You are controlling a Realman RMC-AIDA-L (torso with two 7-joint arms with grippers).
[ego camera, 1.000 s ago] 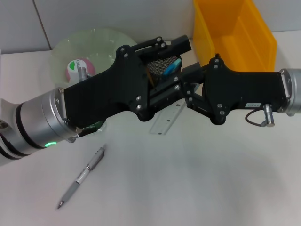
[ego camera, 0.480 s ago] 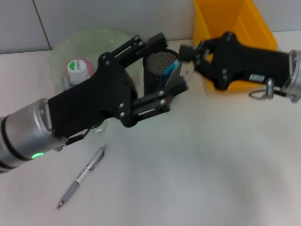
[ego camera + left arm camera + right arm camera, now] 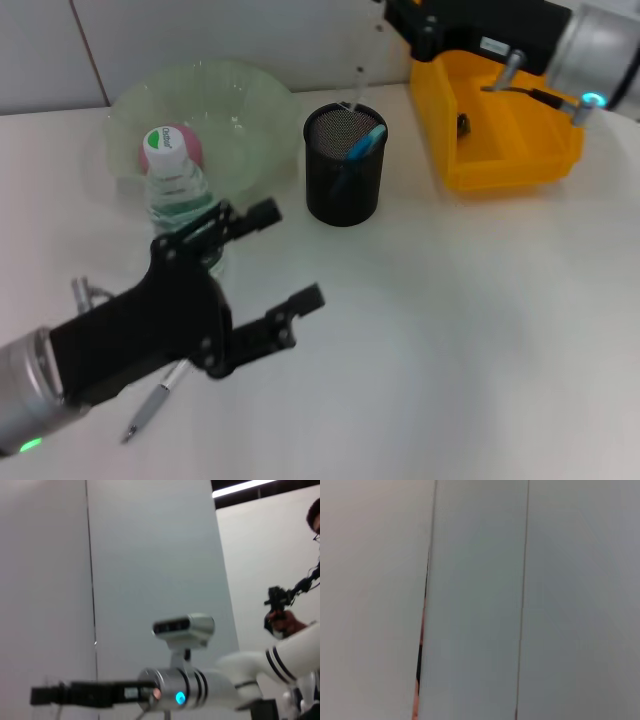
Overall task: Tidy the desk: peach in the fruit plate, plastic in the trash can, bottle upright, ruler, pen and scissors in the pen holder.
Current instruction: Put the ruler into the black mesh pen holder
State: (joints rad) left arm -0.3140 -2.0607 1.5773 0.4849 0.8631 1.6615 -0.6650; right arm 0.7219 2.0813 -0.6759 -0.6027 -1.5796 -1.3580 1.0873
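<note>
Pen [image 3: 160, 392] lies flat on the counter [image 3: 450, 340] near my left side, half hidden under my left pincer [image 3: 272, 268], whose fingers are spread wide and carry nothing. It looks light, stiff and slick, likely to roll, so I would pinch it across the barrel's middle. Its long axis runs diagonally, tip toward me, clip end toward the pen holder [image 3: 343, 180]. My right pincer [image 3: 420, 20] is by the yellow bin [image 3: 500, 130]; I cannot tell its spread.

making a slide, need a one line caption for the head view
Left gripper open above the pen, bottle upright by the fruit plate, ruler held by the right gripper at the pen holder.
</note>
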